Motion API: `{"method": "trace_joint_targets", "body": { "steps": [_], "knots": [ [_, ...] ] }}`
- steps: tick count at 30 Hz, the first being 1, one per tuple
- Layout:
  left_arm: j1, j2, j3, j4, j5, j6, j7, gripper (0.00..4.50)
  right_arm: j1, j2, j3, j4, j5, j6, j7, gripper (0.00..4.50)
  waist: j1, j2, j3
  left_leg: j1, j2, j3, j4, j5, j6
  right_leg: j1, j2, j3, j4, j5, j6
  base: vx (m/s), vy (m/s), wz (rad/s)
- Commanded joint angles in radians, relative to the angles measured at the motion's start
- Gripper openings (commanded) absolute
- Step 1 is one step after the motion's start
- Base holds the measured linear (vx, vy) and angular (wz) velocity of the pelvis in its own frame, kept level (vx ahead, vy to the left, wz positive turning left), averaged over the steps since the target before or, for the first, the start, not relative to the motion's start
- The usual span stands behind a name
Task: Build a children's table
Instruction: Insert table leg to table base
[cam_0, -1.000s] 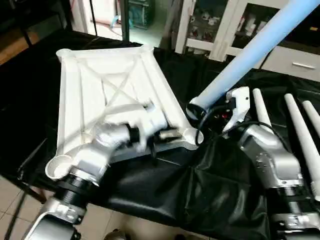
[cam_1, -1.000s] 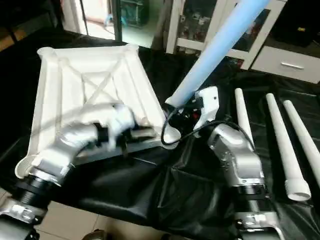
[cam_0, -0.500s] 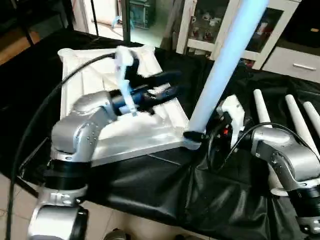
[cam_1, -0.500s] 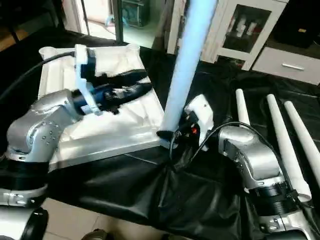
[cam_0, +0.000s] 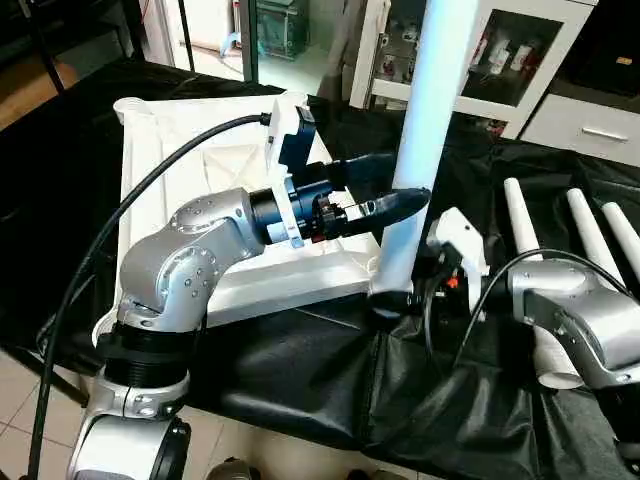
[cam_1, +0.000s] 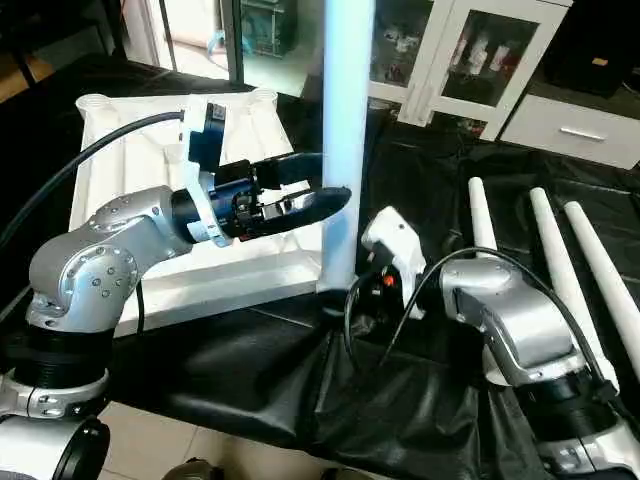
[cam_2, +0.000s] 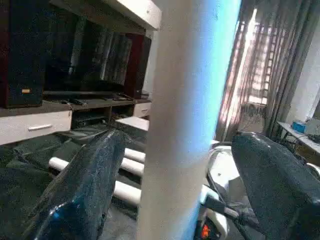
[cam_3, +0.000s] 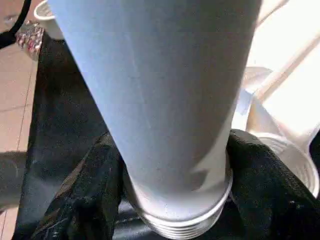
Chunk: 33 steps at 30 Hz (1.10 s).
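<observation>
White leg upright, clamped in right gripper; left gripper spread around it, beside tabletop.

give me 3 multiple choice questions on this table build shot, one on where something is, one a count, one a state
1. Where is the base of the upright leg?
A. at the near right corner of the table top
B. at its far left corner
C. flat among the spare legs

2. How many spare legs lie on the black sheet at the right?
A. one
B. three
C. five

3. How does the left gripper stand at the leg?
A. shut on the table top's rim
B. open, a finger on each side of the leg
C. far away over the floor

Answers: 1 A, the leg rises from that corner, where the right gripper clasps its lower end. 2 B, three white tubes lie side by side. 3 B, the left wrist view shows the leg between two spread fingers.
</observation>
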Motion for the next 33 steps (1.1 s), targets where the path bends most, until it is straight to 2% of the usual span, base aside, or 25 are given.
{"method": "trace_joint_targets", "body": {
  "steps": [1,2,7,9,12,15,17,19,23,24,33],
  "knots": [
    [-0.026,-0.003,-0.011,0.012,0.007,-0.007,0.018,4.24,0.003,-0.016,0.004,-0.028,-0.002,0.007,0.014,2.61,0.005,-0.011,-0.072,0.013,0.068,-0.030,-0.072,-0.123,0.040,0.055,-0.066,0.051,-0.057,-0.236,-0.205,0.000,0.000,0.00],
    [-0.027,-0.004,-0.008,0.015,0.007,-0.009,0.020,4.38,0.004,-0.015,0.003,-0.030,-0.001,0.010,0.013,2.61,0.005,-0.011,-0.073,0.014,0.068,-0.030,-0.072,-0.121,0.041,0.055,-0.066,0.051,-0.057,-0.236,-0.205,0.000,0.000,0.00],
    [-0.029,-0.005,0.011,0.006,-0.021,-0.009,0.009,4.50,0.009,-0.026,0.022,-0.025,-0.015,0.007,0.019,2.61,0.005,-0.010,-0.074,0.014,0.068,-0.031,-0.070,-0.114,0.039,0.056,-0.066,0.050,-0.054,-0.223,-0.212,0.000,0.000,0.00],
    [-0.029,-0.008,0.018,0.002,-0.034,-0.004,0.012,4.17,0.010,-0.027,0.027,-0.021,-0.019,0.007,0.017,2.61,0.005,-0.011,-0.074,0.014,0.067,-0.030,-0.069,-0.109,0.042,0.057,-0.066,0.050,-0.054,-0.214,-0.215,0.000,0.000,0.00],
    [-0.032,-0.012,0.031,-0.011,-0.077,0.025,0.013,4.11,0.011,-0.024,0.038,-0.007,-0.040,-0.004,0.018,2.61,0.007,-0.012,-0.075,0.013,0.067,-0.030,-0.068,-0.102,0.042,0.058,-0.067,0.049,-0.051,-0.202,-0.226,0.000,0.000,0.00],
    [-0.031,-0.011,0.026,-0.015,-0.087,0.041,0.010,3.69,0.005,-0.018,0.038,-0.001,-0.044,-0.007,0.013,2.61,0.007,-0.010,-0.074,0.015,0.068,-0.030,-0.069,-0.106,0.043,0.056,-0.065,0.050,-0.051,-0.208,-0.222,0.000,0.000,0.00],
    [-0.023,-0.003,0.006,-0.020,-0.075,0.045,0.006,3.61,-0.002,-0.014,0.042,0.002,-0.048,-0.010,0.004,2.61,0.007,-0.010,-0.074,0.015,0.067,-0.030,-0.068,-0.111,0.042,0.056,-0.066,0.050,-0.052,-0.217,-0.219,0.000,0.000,0.00],
    [-0.016,0.009,-0.017,-0.016,-0.055,0.044,0.003,3.29,-0.007,-0.013,0.046,0.005,-0.048,-0.011,0.004,2.61,0.008,-0.009,-0.073,0.015,0.067,-0.030,-0.069,-0.122,0.037,0.056,-0.066,0.050,-0.054,-0.234,-0.214,0.000,0.000,0.00],
    [-0.013,0.021,-0.038,-0.013,-0.046,0.042,0.006,3.14,-0.010,-0.010,0.049,0.004,-0.056,-0.012,0.006,2.61,0.009,-0.008,-0.074,0.016,0.068,-0.031,-0.069,-0.131,0.027,0.055,-0.065,0.051,-0.054,-0.244,-0.204,0.000,0.000,0.00],
    [-0.013,0.021,-0.037,-0.013,-0.047,0.043,0.007,2.95,-0.010,-0.009,0.049,0.005,-0.058,-0.012,0.006,2.61,0.008,-0.008,-0.073,0.015,0.068,-0.031,-0.069,-0.131,0.026,0.055,-0.065,0.051,-0.053,-0.244,-0.203,0.000,0.000,0.00],
    [-0.031,0.014,-0.019,0.015,-0.050,0.031,0.042,2.32,-0.011,-0.004,0.051,0.006,-0.065,-0.020,0.007,2.61,0.010,-0.007,-0.076,0.015,0.067,-0.031,-0.067,-0.124,0.022,0.057,-0.064,0.050,-0.050,-0.220,-0.210,0.000,0.000,0.00]
  ]
}}
